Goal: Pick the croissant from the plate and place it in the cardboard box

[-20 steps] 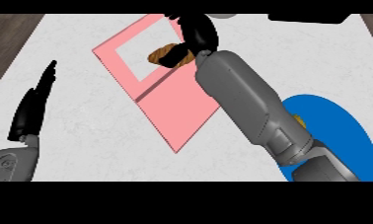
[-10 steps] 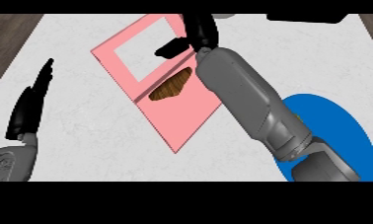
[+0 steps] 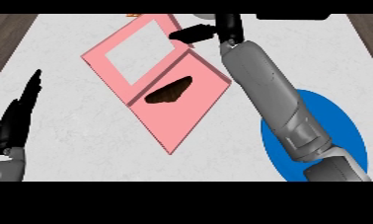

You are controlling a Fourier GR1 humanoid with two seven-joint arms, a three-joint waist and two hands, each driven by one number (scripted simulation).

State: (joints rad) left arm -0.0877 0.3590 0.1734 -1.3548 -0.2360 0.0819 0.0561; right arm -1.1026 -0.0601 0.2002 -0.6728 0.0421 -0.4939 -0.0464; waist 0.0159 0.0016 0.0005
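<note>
The brown croissant [image 3: 169, 91] lies inside the pink cardboard box [image 3: 183, 115], in its lower half, apart from both hands. The box's flap with a square window [image 3: 102, 55] is spread toward the upper left. My right hand [image 3: 226, 28] is beyond the box's far corner, open, fingers straight and thumb [image 3: 191, 34] pointing left, holding nothing. Its grey forearm [image 3: 270, 90] runs diagonally across the blue plate [image 3: 342, 129] at the right, which shows nothing on its visible part. My left hand [image 3: 18, 114] rests open at the left edge, fingers up.
White marbled counter [image 3: 73, 134] surrounds the box. A strip of dark wood [image 3: 11, 30] shows at the far left. A small orange thing [image 3: 132, 15] peeks at the counter's far edge above the box.
The right hand, which held the croissant over the box, let it go into the box and has drawn away toward the far edge. The left hand stays put.
</note>
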